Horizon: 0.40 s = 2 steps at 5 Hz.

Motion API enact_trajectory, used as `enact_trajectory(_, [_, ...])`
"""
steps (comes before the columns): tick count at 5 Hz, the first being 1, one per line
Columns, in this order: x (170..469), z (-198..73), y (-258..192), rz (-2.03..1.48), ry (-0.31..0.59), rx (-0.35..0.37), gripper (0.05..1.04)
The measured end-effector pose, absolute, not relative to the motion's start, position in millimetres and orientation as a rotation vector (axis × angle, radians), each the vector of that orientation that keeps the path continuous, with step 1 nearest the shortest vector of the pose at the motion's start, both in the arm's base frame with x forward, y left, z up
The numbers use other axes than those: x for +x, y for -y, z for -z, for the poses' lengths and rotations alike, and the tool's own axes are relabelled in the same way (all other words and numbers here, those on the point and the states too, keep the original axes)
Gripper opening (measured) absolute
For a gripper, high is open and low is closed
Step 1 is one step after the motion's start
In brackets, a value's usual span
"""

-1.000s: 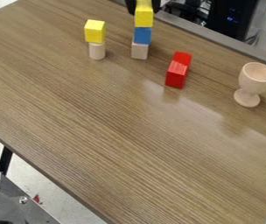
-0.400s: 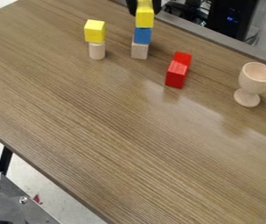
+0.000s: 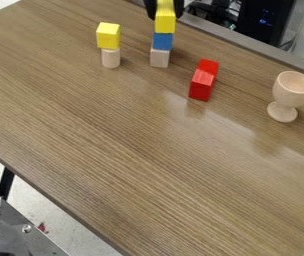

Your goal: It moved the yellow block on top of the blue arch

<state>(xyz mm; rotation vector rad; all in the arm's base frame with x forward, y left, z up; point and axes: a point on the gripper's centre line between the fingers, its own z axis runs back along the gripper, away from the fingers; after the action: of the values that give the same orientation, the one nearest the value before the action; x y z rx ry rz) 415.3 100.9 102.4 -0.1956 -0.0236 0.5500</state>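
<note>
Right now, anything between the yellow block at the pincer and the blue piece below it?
Nothing visible. The yellow block sits directly above the blue piece, no gap showing, with the pincer at the yellow block's upper end.

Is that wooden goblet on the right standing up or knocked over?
Upright: the goblet stands on its round foot, bowl opening upward.

yellow: block (image 3: pixel 165 22), cube (image 3: pixel 108 36) | blue: block (image 3: pixel 163 41) | red: blocks (image 3: pixel 202 83) | brown, streaked: tabletop (image 3: pixel 134 130)
</note>
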Motion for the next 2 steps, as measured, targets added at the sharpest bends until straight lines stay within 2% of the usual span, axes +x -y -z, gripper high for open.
enact_trajectory(1, [415.3, -100.0, -102.2, -0.55, 0.02, -0.188, 0.62])
enact_trajectory(2, [415.9, -98.2, -102.2, -0.562, 0.02, -0.185, 0.924])
